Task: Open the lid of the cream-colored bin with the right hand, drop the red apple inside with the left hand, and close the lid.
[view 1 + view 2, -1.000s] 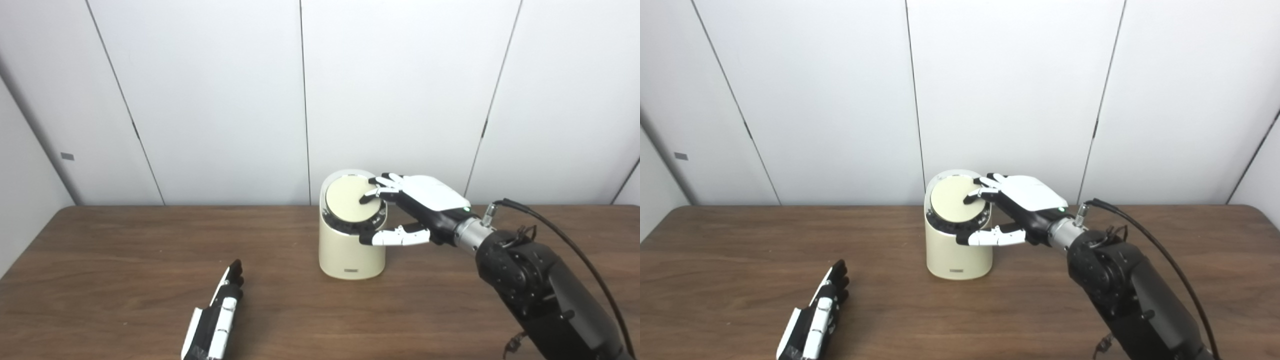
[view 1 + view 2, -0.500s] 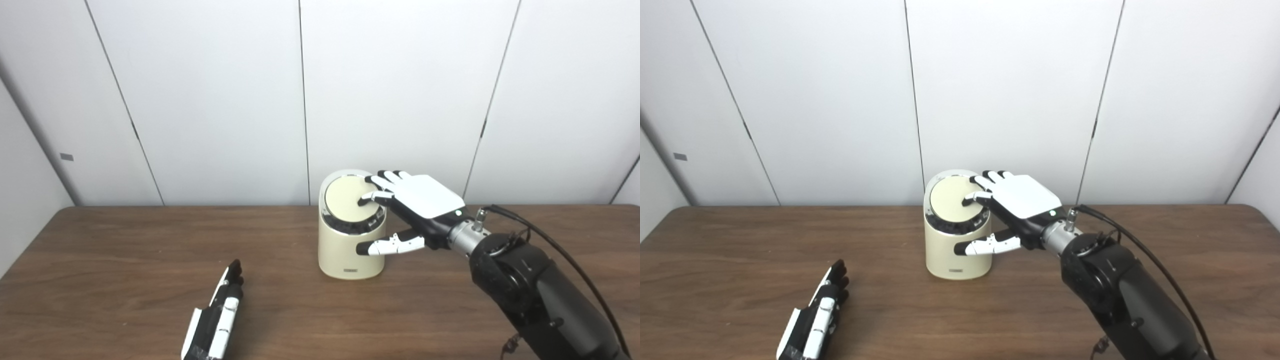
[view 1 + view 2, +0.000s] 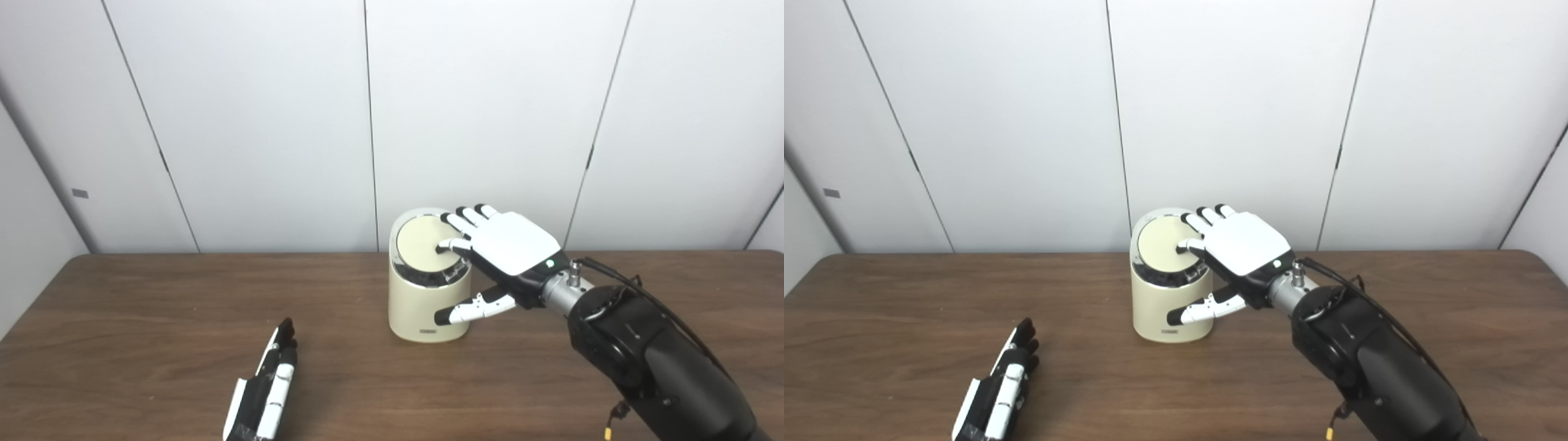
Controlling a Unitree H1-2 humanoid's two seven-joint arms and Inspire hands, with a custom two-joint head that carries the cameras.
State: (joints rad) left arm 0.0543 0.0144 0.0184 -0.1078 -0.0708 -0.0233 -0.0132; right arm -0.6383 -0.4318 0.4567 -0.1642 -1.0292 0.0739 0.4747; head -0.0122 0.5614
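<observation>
The left robot hand [image 3: 264, 389] was held edge-on, thumb side up, over the tabletop [image 3: 153, 318] near the front edge, left of the middle. Its fingers were straight and close together, pointing to the far edge, and it held nothing.

The bin [image 3: 429, 288] stood upright close to the far edge, about in the middle of the tabletop. Its round lid [image 3: 422, 245] was down and sat tilted a little toward the front. The apple could not be seen anywhere on the tabletop.

The right robot hand [image 3: 499, 251] was over the right part of the bin, palm down, fingers spread and gripping nothing. One fingertip [image 3: 442, 247] touched the lid near its right side, while the other fingers reached over the rim behind. The thumb [image 3: 468, 311] was in front of the bin's right wall, lower down; whether it touched the wall I cannot tell.
</observation>
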